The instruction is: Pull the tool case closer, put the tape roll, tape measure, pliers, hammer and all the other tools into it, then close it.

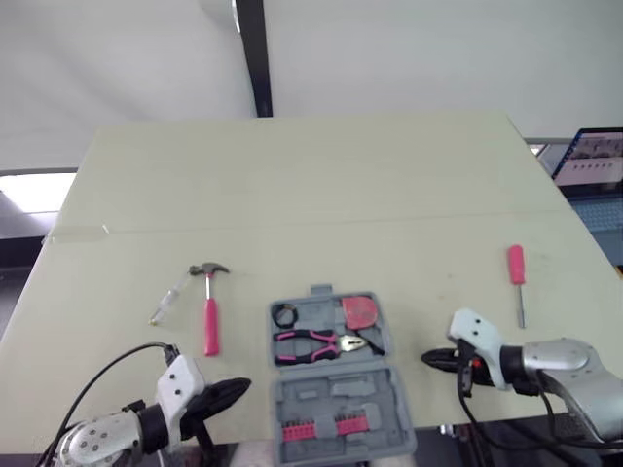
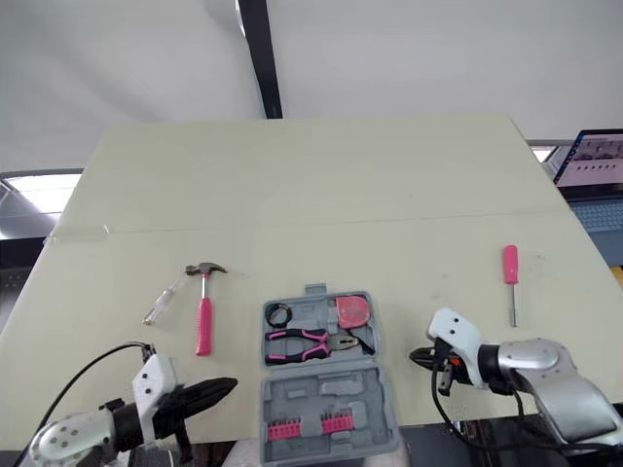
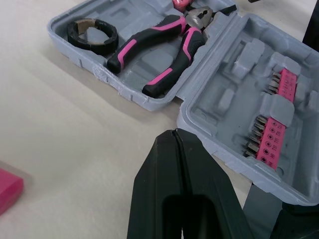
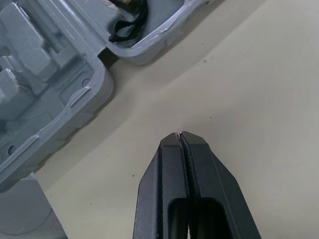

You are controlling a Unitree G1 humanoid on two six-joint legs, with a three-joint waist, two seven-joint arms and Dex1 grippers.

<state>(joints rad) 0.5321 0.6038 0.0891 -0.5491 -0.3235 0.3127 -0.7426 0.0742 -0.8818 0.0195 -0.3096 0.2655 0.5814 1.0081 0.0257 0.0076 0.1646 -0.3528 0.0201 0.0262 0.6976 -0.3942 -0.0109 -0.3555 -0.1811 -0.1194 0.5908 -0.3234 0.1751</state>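
In front, grey tool case (image 1: 336,375) lies open; left fingers (image 3: 159,174) and right fingers (image 4: 172,169) closed, empty.

Tool case (image 3: 219,84) partly beyond frame edge

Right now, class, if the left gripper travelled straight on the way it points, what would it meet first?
Most likely the side wall of the open tool case, close to its hinge. The shut left gripper points straight at it, though the depth is slightly uncertain.
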